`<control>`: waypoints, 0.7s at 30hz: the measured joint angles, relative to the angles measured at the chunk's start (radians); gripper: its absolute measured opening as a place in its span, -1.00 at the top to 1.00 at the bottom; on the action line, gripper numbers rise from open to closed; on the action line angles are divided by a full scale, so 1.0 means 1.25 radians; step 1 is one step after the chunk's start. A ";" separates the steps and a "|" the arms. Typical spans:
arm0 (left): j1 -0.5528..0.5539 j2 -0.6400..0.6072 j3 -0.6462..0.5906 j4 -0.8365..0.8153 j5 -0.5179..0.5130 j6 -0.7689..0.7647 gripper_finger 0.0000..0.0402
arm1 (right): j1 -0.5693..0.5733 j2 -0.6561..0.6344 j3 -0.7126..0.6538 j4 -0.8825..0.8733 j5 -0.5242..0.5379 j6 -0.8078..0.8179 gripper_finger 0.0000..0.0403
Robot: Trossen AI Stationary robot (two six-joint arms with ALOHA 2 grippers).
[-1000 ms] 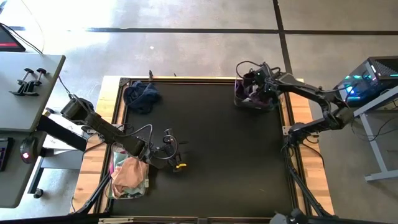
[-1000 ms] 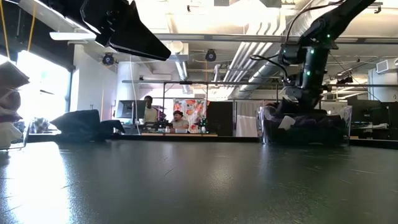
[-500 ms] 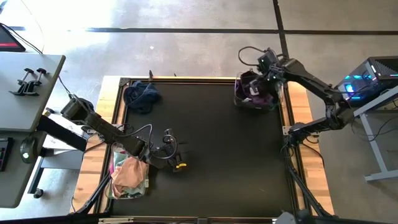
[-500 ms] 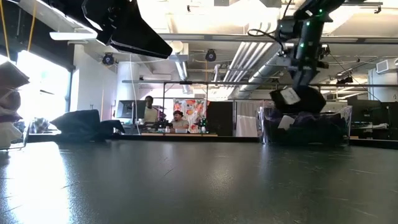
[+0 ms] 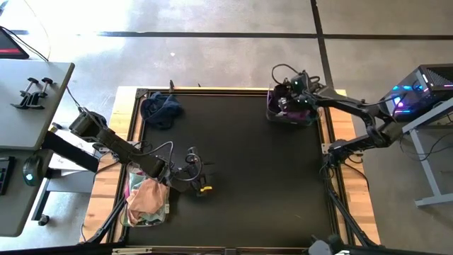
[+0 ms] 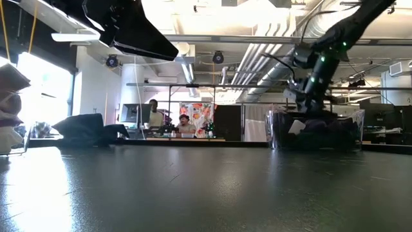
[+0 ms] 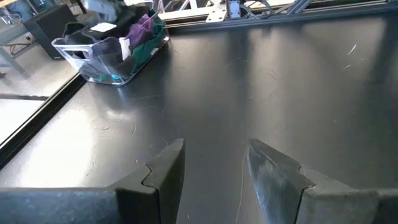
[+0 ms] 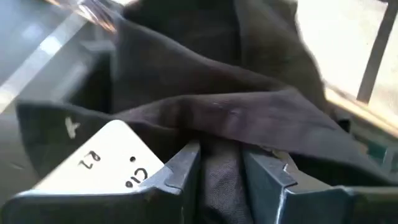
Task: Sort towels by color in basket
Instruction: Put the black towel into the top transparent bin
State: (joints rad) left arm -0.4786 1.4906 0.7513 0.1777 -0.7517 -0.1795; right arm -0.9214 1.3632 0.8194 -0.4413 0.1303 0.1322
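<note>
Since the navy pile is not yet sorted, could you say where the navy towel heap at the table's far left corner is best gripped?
Probably from straight above, pinching a raised fold at the crest of the navy towel heap: it lies crumpled and loose, with no flat edge offered.

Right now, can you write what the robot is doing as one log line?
right hand: down in far-right bin, fingers apart around dark towel | left hand: open, waiting by pink towels

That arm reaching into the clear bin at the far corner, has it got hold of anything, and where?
The right gripper is down in the bin, its fingers astride a fold of dark cloth; whether it grips cannot be told. The left gripper holds nothing.
</note>
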 joint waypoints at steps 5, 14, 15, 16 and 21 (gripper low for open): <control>0.000 0.000 0.000 0.006 0.000 0.000 0.20 | -0.018 -0.001 -0.072 0.049 0.001 -0.001 0.51; 0.000 0.000 0.000 0.006 0.001 -0.001 0.20 | -0.028 -0.002 -0.112 0.079 0.022 -0.022 0.36; 0.000 0.000 0.000 0.006 0.001 -0.001 0.20 | -0.027 -0.002 -0.110 0.075 0.019 -0.027 0.31; 0.000 0.000 0.000 0.006 0.001 -0.001 0.20 | -0.027 -0.001 -0.104 0.066 0.017 -0.035 0.25; 0.000 0.000 0.000 0.006 0.001 -0.001 0.20 | -0.027 -0.001 -0.034 -0.045 -0.029 -0.097 0.03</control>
State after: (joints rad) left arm -0.4785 1.4906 0.7513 0.1849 -0.7509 -0.1810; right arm -0.9558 1.3624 0.7765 -0.4975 0.0944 0.0109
